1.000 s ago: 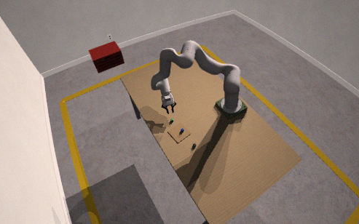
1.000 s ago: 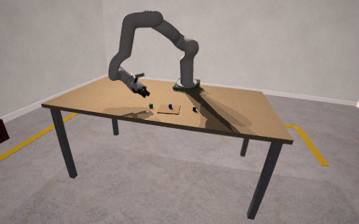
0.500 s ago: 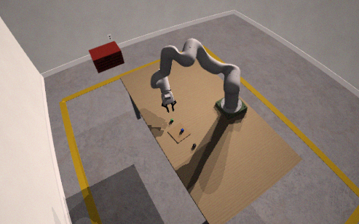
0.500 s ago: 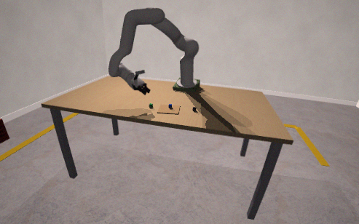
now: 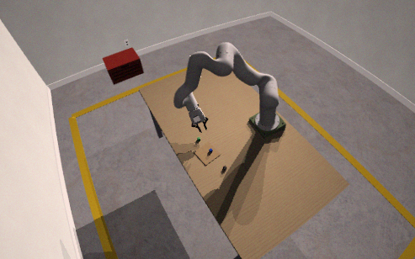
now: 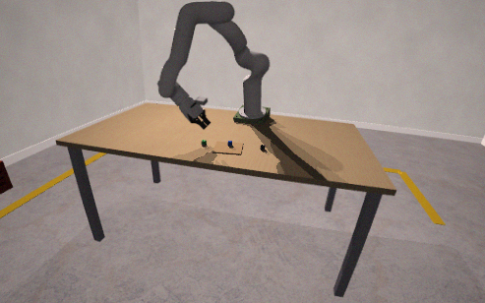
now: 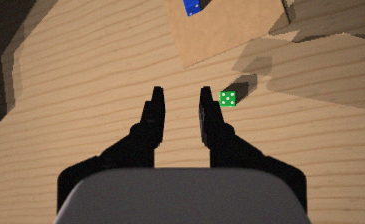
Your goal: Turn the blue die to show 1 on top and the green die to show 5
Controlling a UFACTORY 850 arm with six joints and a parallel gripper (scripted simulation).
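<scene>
The green die (image 7: 227, 98) lies on the bare table, off the mat, with what looks like five pips up. It also shows in the top and exterior views (image 5: 198, 140) (image 6: 204, 143). My gripper (image 7: 182, 98) (image 6: 204, 123) hangs above the table (image 5: 199, 126), partly open and empty. In the wrist view the die sits just right of my right fingertip, outside the gap. The blue die (image 7: 192, 6) sits on the brown mat (image 7: 223, 25), cut off by the top edge of the wrist view; it also shows in the top view (image 5: 210, 150). The black die (image 5: 224, 169) lies on the table beyond the mat.
The arm's base (image 5: 267, 124) stands on the table behind the dice. The table's front edge runs close to the mat (image 6: 229, 148) and the dice. A red box (image 5: 123, 65) sits on the floor far from the table.
</scene>
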